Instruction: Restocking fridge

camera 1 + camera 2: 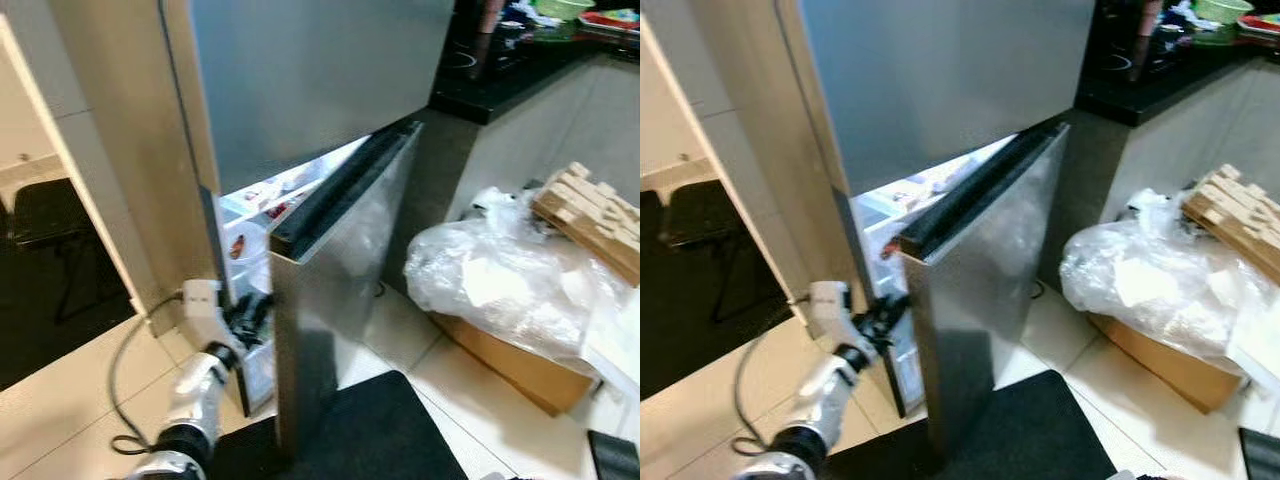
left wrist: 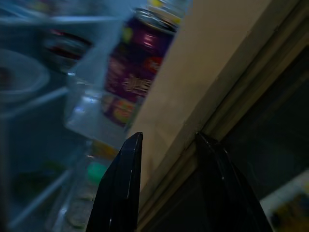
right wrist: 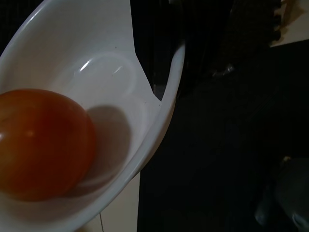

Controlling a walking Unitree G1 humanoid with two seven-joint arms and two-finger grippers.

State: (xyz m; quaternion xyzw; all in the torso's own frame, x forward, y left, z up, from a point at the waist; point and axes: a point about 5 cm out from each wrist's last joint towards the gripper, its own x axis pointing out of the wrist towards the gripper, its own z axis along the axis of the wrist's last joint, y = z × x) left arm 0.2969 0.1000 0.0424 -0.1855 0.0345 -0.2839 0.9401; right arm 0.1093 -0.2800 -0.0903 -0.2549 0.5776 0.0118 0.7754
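Where tiles meet fridge, door ajar.

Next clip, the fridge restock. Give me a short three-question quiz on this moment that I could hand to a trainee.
1. True or false: the lower fridge door stands partly open.
2. Where is the left gripper? A) on the black counter B) at the gap beside the open door's edge C) on the plastic bag
3. Fill in: the white bowl in the right wrist view holds one round orange-red ____.

Key
1. True: lit shelves show behind it.
2. B: its fingers are apart, with a purple can on a door shelf ahead of them.
3. Fruit, perhaps a tomato; the picture does not settle which.
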